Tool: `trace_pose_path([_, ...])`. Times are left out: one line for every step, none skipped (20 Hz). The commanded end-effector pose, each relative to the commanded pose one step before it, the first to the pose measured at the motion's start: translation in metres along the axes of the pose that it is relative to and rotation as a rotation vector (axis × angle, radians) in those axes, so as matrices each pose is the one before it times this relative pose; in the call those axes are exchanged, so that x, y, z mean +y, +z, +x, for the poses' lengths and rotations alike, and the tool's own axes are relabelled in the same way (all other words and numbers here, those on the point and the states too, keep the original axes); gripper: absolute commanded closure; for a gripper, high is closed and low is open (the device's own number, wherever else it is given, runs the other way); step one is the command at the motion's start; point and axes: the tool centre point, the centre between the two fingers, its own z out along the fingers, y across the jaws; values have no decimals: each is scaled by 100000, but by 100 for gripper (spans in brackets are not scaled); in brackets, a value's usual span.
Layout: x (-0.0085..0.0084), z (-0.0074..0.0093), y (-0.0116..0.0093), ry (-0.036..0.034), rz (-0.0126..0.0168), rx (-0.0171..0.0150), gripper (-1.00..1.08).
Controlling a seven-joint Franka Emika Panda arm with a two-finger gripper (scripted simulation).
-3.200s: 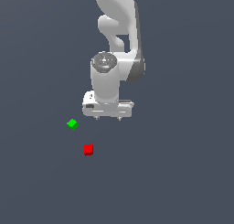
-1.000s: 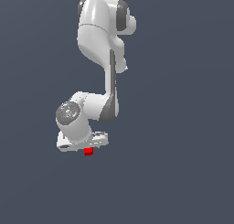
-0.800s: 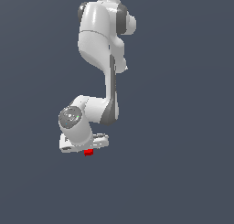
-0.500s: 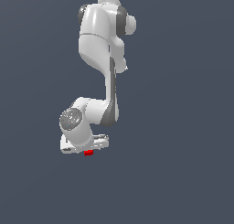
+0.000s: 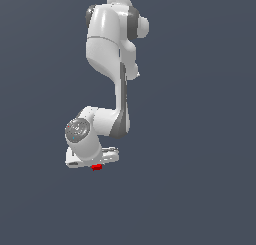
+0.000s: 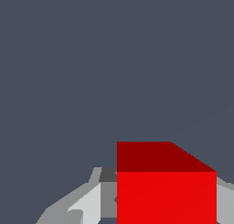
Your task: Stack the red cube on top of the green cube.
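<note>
Closest in the wrist view: small bright red plain cube [image 6: 166, 191] filling the gap between pale grey fingers [image 6: 87, 205], one to each side, apparently clamped for the lift. Whether truly pinched, cannot tell. In the exterior view, red cube [image 5: 97, 167] just under the white gripper [image 5: 95, 161], low against the dark grey floor [image 5: 200, 139]. Green cube nowhere visible, perhaps hidden behind the arm.

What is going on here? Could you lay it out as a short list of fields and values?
arm: one white robot arm, bent low over the grey floor
gripper: down at the red cube
red cube: between the fingers; only a sliver shows under the hand in the exterior view
grip: cannot tell whether closed on the cube
green cube: not visible in either view
stacking: not yet done
</note>
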Motion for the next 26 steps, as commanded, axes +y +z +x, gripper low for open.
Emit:
trace_pose_path([-29,13,-13,-45,-8,18,108])
trace_pose_path([-1,-3,-27,0,0,0,108])
trace_pose_path([-3,-8,-83,0,0,0,108])
trace_pose_path([-5,-12,-142,0,0,0,108])
trace_pose_path([-5,-14,-205,0,0,0,108])
trace_pose_path([-6,-15,-272,0,0,0,108])
trace_pose_path([-5,-14,-344,0,0,0,108])
trace_pose_path([-5,-13,-419,0,0,0,108])
trace_pose_path([-4,-11,-497,0,0,0,108])
trace_pose_path([-3,-9,-578,0,0,0,108])
trace_pose_path([-3,-8,-662,0,0,0,108])
trace_pose_path([-3,-7,-748,0,0,0,108])
trace_pose_path([-3,-8,-826,0,0,0,108])
trace_pose_path([-3,-8,-798,0,0,0,108])
trace_pose_path([-3,-8,-738,0,0,0,108])
trace_pose_path([-3,-7,-675,0,0,0,108])
trace_pose_path([-1,-13,-660,5,-19,66,108])
trace_pose_path([-1,-3,-543,0,0,0,108])
trace_pose_path([0,0,-475,0,0,0,108])
trace_pose_path([2,5,-406,0,0,0,108])
trace_pose_path([4,10,-336,0,0,0,108])
trace_pose_path([6,16,-266,0,0,0,108])
trace_pose_path([9,22,-194,0,0,0,108])
trace_pose_path([11,29,-122,0,0,0,108])
trace_pose_path([14,35,-50,0,0,0,108])
trace_pose_path([11,30,9,0,0,0,108])
